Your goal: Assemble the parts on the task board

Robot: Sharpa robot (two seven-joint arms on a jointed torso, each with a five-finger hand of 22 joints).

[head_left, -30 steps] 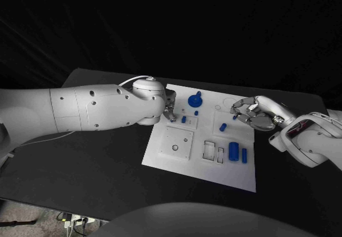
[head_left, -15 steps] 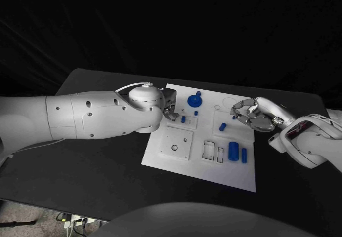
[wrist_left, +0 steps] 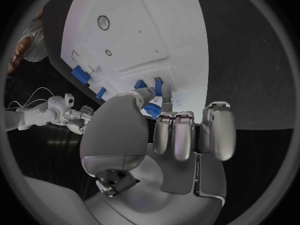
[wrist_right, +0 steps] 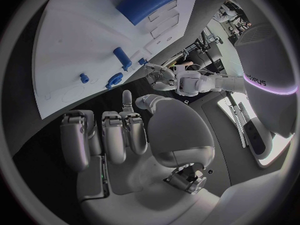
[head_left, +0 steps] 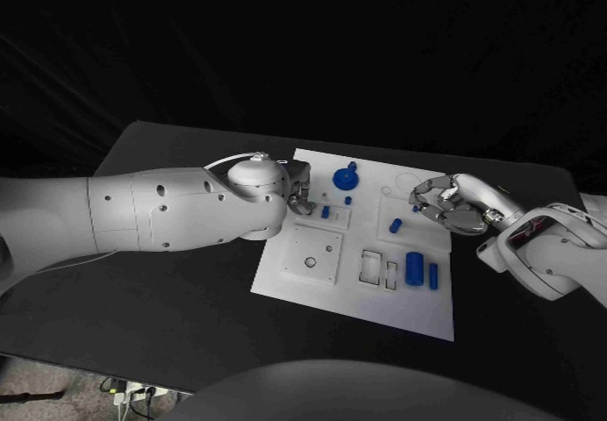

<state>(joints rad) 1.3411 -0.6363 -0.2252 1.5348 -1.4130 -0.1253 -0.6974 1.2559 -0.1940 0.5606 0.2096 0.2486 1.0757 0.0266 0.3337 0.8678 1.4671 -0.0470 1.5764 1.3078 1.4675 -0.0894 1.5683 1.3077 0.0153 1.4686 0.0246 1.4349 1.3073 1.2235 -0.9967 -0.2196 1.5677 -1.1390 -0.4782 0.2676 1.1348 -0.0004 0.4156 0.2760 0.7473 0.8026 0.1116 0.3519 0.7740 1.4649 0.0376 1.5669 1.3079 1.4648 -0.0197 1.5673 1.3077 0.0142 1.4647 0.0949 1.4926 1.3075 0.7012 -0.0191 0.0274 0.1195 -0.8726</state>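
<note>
Both hands, left hand (head_left: 300,200) and right hand (head_left: 449,203), curl clenched, holding nothing, over the white task board (head_left: 332,282) on the black table (head_left: 152,307).

From the head we look steeply down on the black table (head_left: 165,298), far enough off to take in the whole task board (head_left: 367,254) and both arms coming in from the sides. From the left wrist we sit close behind the left hand (wrist_left: 165,140) and face along its fingers across the task board (wrist_left: 144,40), while from the right wrist we sit just as close behind the right hand (wrist_right: 134,135) and look over the task board (wrist_right: 81,50) towards the opposite arm. All three views share the board's white face with its blue parts (head_left: 415,263), and each wrist view also catches the other hand beyond the board's edge.
</note>
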